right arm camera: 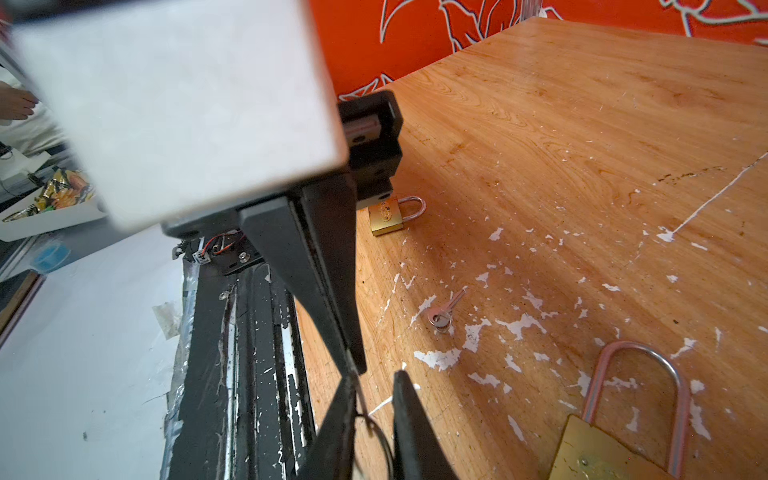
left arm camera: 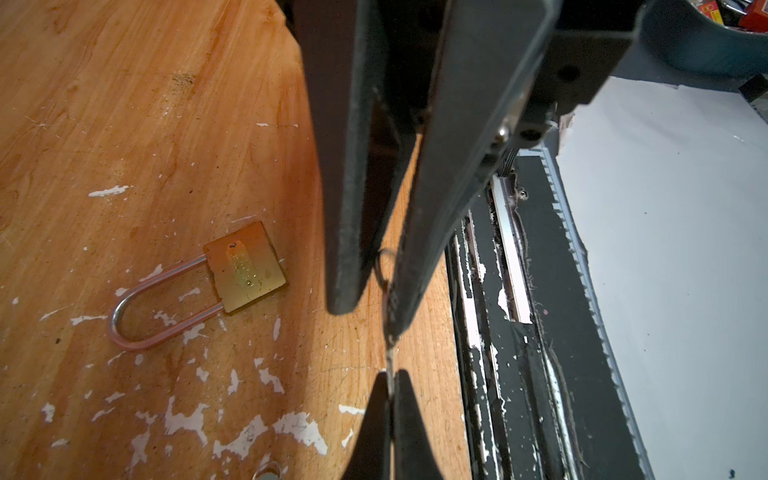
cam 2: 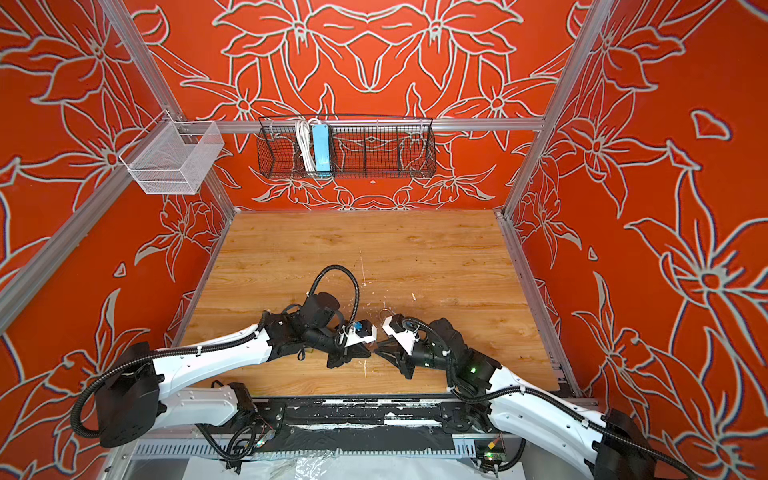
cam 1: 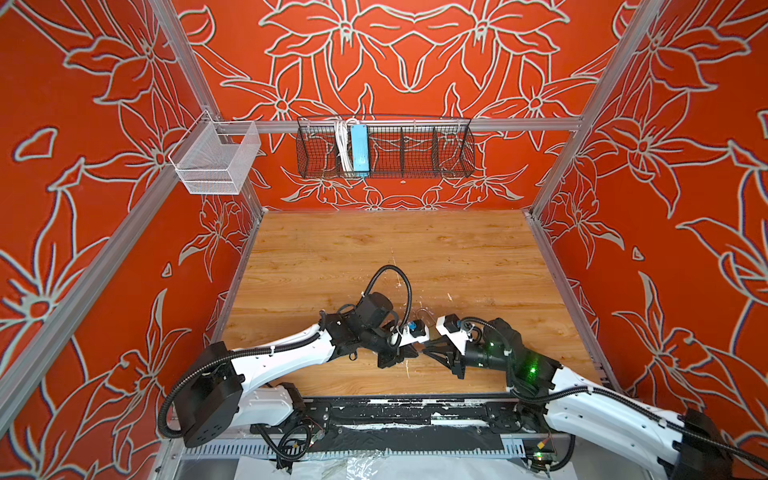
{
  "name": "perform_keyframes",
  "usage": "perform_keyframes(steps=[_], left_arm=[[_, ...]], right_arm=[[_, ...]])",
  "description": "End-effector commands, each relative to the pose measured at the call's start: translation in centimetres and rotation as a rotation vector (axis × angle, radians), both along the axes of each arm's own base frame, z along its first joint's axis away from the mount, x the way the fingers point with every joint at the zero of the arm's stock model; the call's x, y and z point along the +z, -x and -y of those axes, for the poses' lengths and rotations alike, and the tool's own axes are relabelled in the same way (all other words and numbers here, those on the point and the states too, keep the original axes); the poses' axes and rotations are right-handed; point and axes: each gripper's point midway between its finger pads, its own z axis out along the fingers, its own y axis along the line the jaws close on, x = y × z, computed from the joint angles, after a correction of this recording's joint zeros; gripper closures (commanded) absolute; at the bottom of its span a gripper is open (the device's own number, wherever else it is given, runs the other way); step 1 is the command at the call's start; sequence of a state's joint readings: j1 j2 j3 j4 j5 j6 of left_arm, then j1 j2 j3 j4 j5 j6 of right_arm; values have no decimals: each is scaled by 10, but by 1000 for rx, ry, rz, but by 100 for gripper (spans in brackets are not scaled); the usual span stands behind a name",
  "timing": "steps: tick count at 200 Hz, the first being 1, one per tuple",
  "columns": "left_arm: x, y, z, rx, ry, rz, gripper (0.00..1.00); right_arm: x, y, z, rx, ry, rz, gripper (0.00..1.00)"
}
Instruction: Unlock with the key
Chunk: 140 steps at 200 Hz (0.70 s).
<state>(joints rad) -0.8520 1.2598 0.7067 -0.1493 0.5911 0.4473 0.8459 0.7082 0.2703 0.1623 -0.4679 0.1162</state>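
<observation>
While left gripper (left arm camera: 370, 316) clamps key (left arm camera: 390, 353), key runs tip to tip into right gripper (right arm camera: 376, 380). Right jaws narrow around it, gap visible, grip unconfirmed. Padlock (left arm camera: 245, 266) flat on table (left arm camera: 124, 104), off to side of both tips, not touching. Its long axis runs away from left tips: body end nearer, shackle bow (cam 1: 424, 316) far. Judgement: both arms about equally near. Right wrist view adds small padlock (right arm camera: 386, 216) and spare key (right arm camera: 445, 309). Top views show only shackle bow.

Closed left gripper (left arm camera: 374, 316) meets closing right gripper (right arm camera: 355, 365) tip to tip.
</observation>
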Motion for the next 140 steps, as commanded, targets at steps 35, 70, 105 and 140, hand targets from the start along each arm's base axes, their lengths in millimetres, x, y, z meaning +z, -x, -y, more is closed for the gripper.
perform_keyframes(steps=[35,70,105,140], left_arm=[[7,4,0,-20,17,22,100],[8,4,0,-15,25,28,100],[7,0,-1,6,18,36,100],[8,-10,-5,68,19,77,100]], right_arm=[[10,-6,0,-19,4,15,86],[7,-6,-1,-14,13,7,91],[7,-6,-1,-13,15,4,100],[6,-4,0,-8,11,7,100]])
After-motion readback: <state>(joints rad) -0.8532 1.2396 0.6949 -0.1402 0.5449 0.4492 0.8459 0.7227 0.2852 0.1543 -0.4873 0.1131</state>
